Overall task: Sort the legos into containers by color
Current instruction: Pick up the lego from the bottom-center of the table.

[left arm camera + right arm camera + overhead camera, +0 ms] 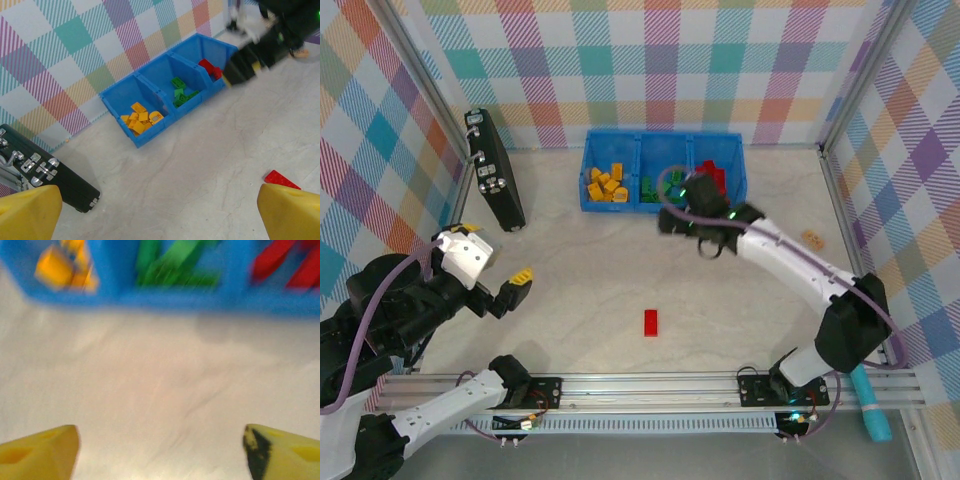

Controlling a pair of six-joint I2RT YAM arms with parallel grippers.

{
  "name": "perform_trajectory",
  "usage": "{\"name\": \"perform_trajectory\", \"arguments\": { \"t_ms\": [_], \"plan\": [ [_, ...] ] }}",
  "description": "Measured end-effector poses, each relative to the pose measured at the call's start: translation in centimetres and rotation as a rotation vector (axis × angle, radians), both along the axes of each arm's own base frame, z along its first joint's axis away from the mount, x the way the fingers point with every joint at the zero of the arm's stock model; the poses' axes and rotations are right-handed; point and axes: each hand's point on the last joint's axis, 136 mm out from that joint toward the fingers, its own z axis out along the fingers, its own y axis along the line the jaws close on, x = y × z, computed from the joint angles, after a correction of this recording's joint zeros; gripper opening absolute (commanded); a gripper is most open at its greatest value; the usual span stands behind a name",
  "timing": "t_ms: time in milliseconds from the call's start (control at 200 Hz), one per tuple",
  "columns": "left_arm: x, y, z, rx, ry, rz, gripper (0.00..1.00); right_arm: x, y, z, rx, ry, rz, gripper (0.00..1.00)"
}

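On the marbled table [582,292] lies one flat red lego [651,322].

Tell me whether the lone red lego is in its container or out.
Out: the red lego lies on the table, apart from the blue bin.

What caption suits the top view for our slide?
Right gripper at the blue bin of sorted legos; one red lego lies on the table.

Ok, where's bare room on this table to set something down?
Bare tabletop between the black case and the blue bin, and between that bin and the lone red lego. Crowded before the bin's right half, at the right end effector.
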Motion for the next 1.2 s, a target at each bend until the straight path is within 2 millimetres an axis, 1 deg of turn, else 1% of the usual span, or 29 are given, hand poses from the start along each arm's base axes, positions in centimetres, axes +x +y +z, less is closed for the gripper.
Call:
{"name": "perform_trajectory", "arguments": {
  "t_ms": [40, 90, 165, 315, 450, 565, 725, 815, 915, 1035, 1125, 1200],
  "plan": [
    [0.0, 0.0, 0.1, -0.002, -0.002, -0.001, 1.0, -2.8, 1.4, -2.4, -0.006, 0.067, 0.034, 0.91],
    [0.0, -0.1, 0.1, -0.003, -0.004, -0.005, 1.0, -5.6, 2.2, -5.2, -0.03, 0.15, 0.052, 0.92],
    [-0.1, -0.2, 0.1, -0.003, -0.004, -0.011, 1.0, -8.6, 2.8, -7.9, -0.061, 0.245, 0.051, 0.92],
    [-0.1, -0.2, 0.1, 0.004, -0.007, -0.014, 1.0, -12.1, 4.8, -10.6, -0.086, 0.357, 0.046, 0.92],
    [-0.1, -0.2, -0.1, 0.005, -0.005, -0.014, 1.0, -14.4, 5.7, -12.9, -0.126, 0.432, 0.036, 0.91],
    [-0.3, 0.1, -0.1, 0.002, -0.006, -0.014, 1.0, -15.5, 5.6, -14.2, -0.157, 0.473, 0.021, 0.88],
    [-0.7, 0.4, 0.0, -0.015, -0.009, -0.01, 1.0, -16.5, 5.3, -15.3, -0.191, 0.51, 0.008, 0.79],
    [-0.8, 0.4, 0.0, -0.023, -0.007, -0.007, 1.0, -16.8, 5.1, -15.8, -0.214, 0.521, 0.008, 0.71],
    [-0.8, 0.5, 0.1, -0.028, -0.007, -0.006, 1.0, -17.3, 4.6, -16.8, -0.265, 0.531, 0.011, 0.58],
    [-0.8, 0.5, 0.1, -0.034, -0.006, -0.004, 1.0, -17.2, 4.7, -16.8, -0.282, 0.523, 0.023, 0.45],
    [-0.9, 0.5, 0.1, -0.039, -0.004, -0.002, 1.0, -17.2, 4.7, -16.7, -0.283, 0.52, 0.021, 0.37],
    [-0.9, 0.6, 0.2, -0.043, -0.002, 0.0, 1.0, -17.1, 4.6, -16.7, -0.284, 0.518, 0.022, 0.32]
  ]
}}
